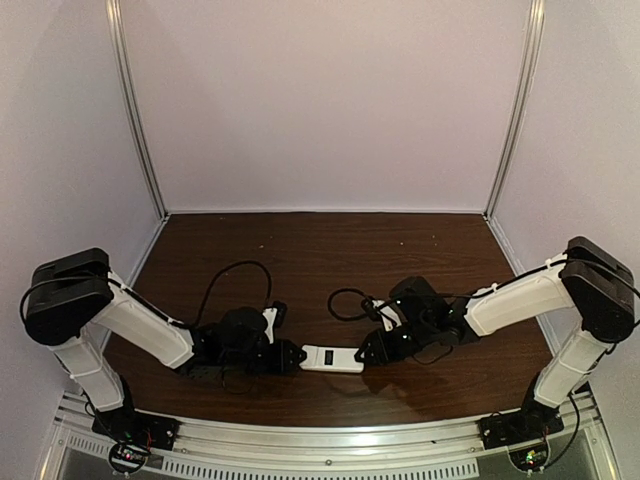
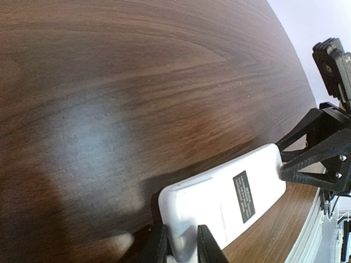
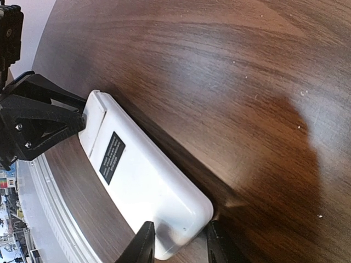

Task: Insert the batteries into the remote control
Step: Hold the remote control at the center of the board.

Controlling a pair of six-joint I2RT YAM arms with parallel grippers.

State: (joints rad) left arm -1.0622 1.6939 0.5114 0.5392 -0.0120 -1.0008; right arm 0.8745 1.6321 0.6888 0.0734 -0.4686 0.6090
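Remote control (image 1: 332, 358) sits back-up, lower centre, with left claw (image 1: 290, 354) and right claw (image 1: 368, 352) narrowly straddling its ends. Clamped or loose, can't tell. Prep stage, I'd say: the back needs opening next, and no batteries in view.

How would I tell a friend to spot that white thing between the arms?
On the dark wooden table, look near the front edge. The remote lies flat, stretched between the left end effector and the right end effector. It is the only white slab, with a black label on its back.
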